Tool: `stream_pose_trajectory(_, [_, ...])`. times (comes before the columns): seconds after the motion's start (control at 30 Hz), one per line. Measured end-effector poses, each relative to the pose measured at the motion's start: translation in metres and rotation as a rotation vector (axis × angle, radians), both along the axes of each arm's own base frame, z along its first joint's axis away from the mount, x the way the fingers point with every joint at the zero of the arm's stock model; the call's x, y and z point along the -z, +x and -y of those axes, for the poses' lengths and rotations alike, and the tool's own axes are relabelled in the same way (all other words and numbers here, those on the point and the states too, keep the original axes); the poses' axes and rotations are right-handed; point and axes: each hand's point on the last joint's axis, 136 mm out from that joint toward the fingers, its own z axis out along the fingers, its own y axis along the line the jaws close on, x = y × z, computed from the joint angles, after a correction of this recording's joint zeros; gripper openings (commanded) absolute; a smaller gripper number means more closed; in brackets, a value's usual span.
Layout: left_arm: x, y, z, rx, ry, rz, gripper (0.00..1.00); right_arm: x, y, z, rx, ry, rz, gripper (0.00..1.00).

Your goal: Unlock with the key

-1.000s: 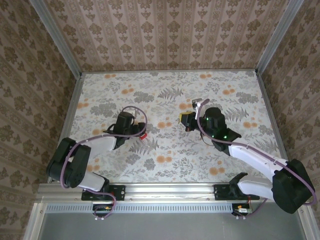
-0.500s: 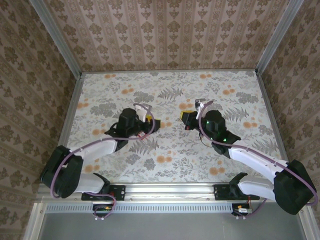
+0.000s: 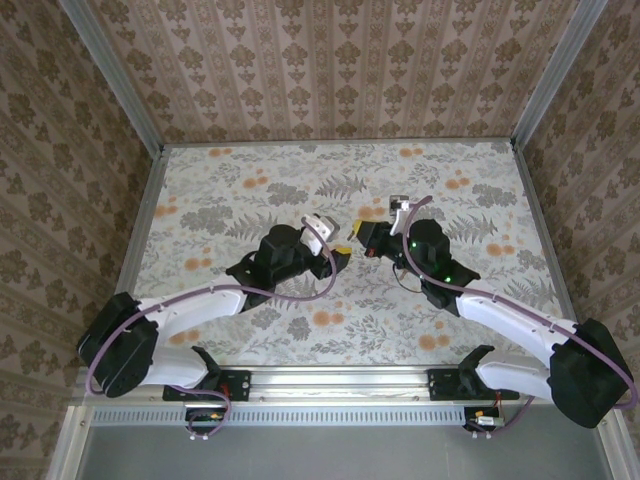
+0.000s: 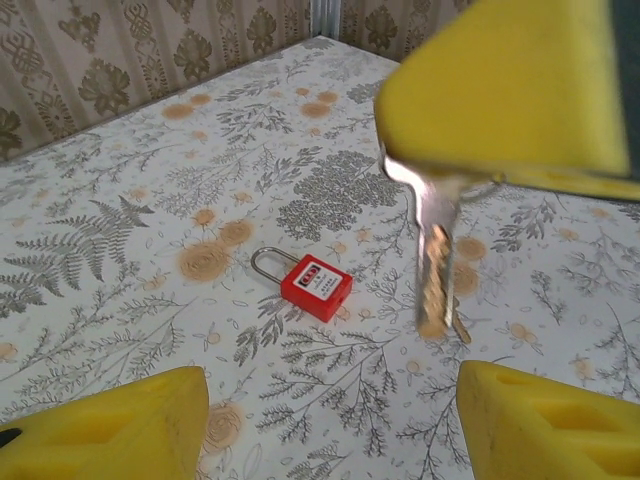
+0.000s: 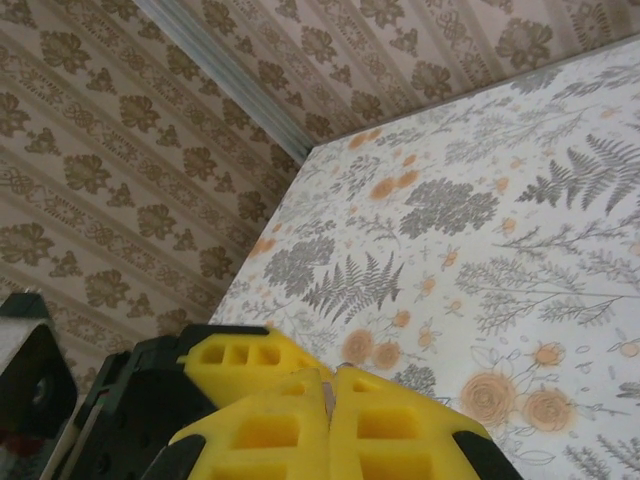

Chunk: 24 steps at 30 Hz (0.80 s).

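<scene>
The red padlock (image 4: 315,287) lies flat on the flowered table (image 4: 120,210), its shackle pointing left. My left gripper (image 4: 330,400) is open, its yellow fingers (image 4: 120,425) low at either side with nothing between them, a short way in front of the padlock. A silver key (image 4: 433,270) hangs blade-down from my right gripper's yellow fingers (image 4: 510,90), above and right of the padlock. In the right wrist view my right gripper (image 5: 328,385) is shut on a sliver of metal. From above, the left gripper (image 3: 340,256) and right gripper (image 3: 368,238) nearly meet at mid-table.
Patterned walls (image 3: 330,70) close in the table on three sides, with metal corner posts (image 3: 110,75). A yellow pad on a black body (image 5: 235,360) sits just beyond my right fingers. Open tabletop (image 3: 230,185) lies at the back left.
My left arm has swung right across the table until its gripper nearly meets the right one. The right gripper has stayed in place, shut.
</scene>
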Motion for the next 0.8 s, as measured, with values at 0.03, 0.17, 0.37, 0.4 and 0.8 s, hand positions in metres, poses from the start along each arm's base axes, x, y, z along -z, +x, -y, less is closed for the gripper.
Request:
stream_pose_trajectory(0.03, [-0.0001,0.0009,0.0009,0.0,-0.003,0.003,0.66,0.0,-0.0016,-0.0021,-0.006,0.002,-0.002,0.07])
stream_pose_trajectory(0.17, [0.0042,0.003,0.0027,-0.003,0.001,0.0,0.65,0.0004,-0.0045,-0.006,-0.019,0.003,-0.004,0.08])
stream_pose_trajectory(0.37, [0.0005,0.0069,0.0017,-0.023,-0.007,0.018,0.61,0.0017,-0.0066,-0.0093,-0.028,0.0,-0.006,0.07])
stream_pose_trajectory(0.4, [0.0002,0.007,0.0018,-0.023,-0.008,0.019,0.6,0.0018,-0.0068,-0.0095,-0.029,0.0,-0.007,0.07])
stream_pose_trajectory(0.8, [-0.0013,0.0066,0.0008,-0.021,-0.011,0.022,0.53,0.002,-0.0091,-0.012,-0.037,0.0,-0.006,0.07])
